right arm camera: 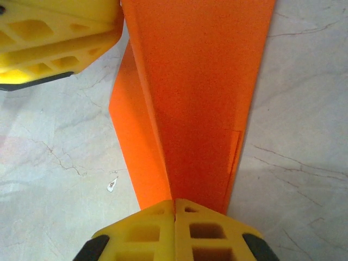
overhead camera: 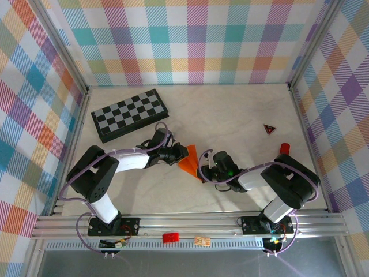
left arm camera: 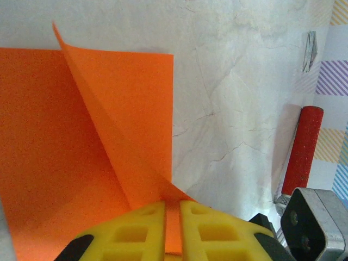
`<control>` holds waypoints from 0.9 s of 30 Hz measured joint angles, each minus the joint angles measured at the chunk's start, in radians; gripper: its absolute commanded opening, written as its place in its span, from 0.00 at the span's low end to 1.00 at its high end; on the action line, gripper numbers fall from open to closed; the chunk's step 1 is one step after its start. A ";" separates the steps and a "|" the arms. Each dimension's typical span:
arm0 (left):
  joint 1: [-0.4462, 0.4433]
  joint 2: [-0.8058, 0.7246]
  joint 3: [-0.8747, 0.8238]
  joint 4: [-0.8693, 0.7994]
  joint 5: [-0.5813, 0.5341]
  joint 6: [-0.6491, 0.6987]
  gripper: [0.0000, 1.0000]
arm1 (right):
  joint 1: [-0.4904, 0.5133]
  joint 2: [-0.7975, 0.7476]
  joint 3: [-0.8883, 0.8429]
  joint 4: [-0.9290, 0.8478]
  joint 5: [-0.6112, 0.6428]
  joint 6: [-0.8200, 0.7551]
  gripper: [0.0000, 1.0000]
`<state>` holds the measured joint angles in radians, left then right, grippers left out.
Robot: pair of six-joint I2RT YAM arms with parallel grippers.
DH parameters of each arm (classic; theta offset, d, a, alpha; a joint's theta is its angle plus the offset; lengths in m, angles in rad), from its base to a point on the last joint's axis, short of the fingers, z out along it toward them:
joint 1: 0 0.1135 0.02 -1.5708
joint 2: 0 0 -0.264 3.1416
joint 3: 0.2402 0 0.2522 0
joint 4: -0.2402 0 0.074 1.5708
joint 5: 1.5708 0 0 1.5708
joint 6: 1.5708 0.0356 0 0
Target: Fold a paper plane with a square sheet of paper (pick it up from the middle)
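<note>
Orange paper sits near the middle of the pale marbled table in the overhead view, bent into a pointed wedge between the two arms. The left claw meets it from the left and the right claw from the right. Behind them lies a black-and-grey checkerboard. Well apart to the right are a small dark red triangle and a red cylinder.

The left wrist view adds a closer look. The left claw has its ribbed yellow fingers closing on a corner of the paper. One thin matte layer curls up off the flat part in a smooth curve. The rough-skinned cylinder shows at the right.

The right wrist view shows the right claw with its fingers pressed together on the near end of the paper. From there the paper runs away as a long strip with a sharp lengthwise crease. A yellow finger of the left claw shows at the top left, at the paper's edge.
</note>
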<state>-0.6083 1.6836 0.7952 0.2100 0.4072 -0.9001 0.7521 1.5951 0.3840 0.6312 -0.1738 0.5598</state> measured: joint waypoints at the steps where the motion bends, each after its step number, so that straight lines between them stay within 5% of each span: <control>1: 0.000 0.000 0.000 0.000 0.003 0.000 0.15 | 0.000 0.002 -0.003 0.009 -0.001 0.004 0.05; 27: -0.031 0.092 0.027 0.015 0.027 0.003 0.13 | -0.019 0.031 -0.027 0.105 -0.032 0.062 0.04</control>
<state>-0.6392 1.7760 0.8223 0.2253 0.4347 -0.8974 0.7334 1.6264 0.3569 0.7361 -0.2054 0.6216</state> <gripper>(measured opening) 0.129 0.067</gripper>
